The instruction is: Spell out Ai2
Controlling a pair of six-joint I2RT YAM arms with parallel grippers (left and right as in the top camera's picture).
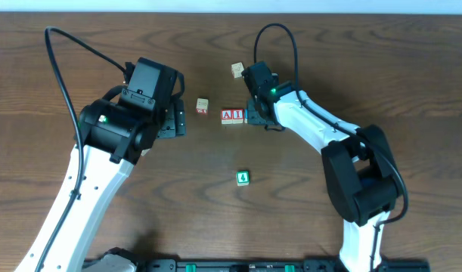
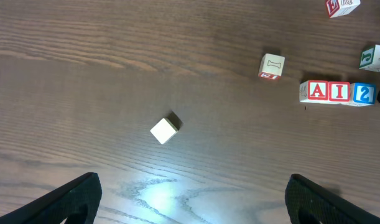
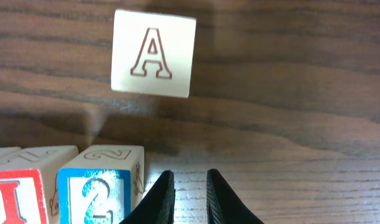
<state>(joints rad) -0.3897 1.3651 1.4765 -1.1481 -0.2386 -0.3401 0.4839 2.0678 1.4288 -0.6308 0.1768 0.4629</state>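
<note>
A block (image 2: 318, 91), I block (image 2: 340, 91) and 2 block (image 2: 363, 93) sit touching in a row on the table (image 2: 84, 93). Right tool (image 3: 188, 179) is just beside the 2 block, nearly closed, empty. Left tool (image 2: 193, 179) is wide open, empty.

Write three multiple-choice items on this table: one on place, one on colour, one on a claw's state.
1. Where is the 2 block? A) touching the I block, ending the row B) alone, apart C) in a claw
2. Its numbered face is: A) red B) green C) blue
3. The left claw is: A) shut on a block B) open, empty C) out of view
Key: 1A, the left wrist view shows it flush beside I; 2C, blue in both wrist views; 3B, fingers spread wide, gripping nothing.
</note>
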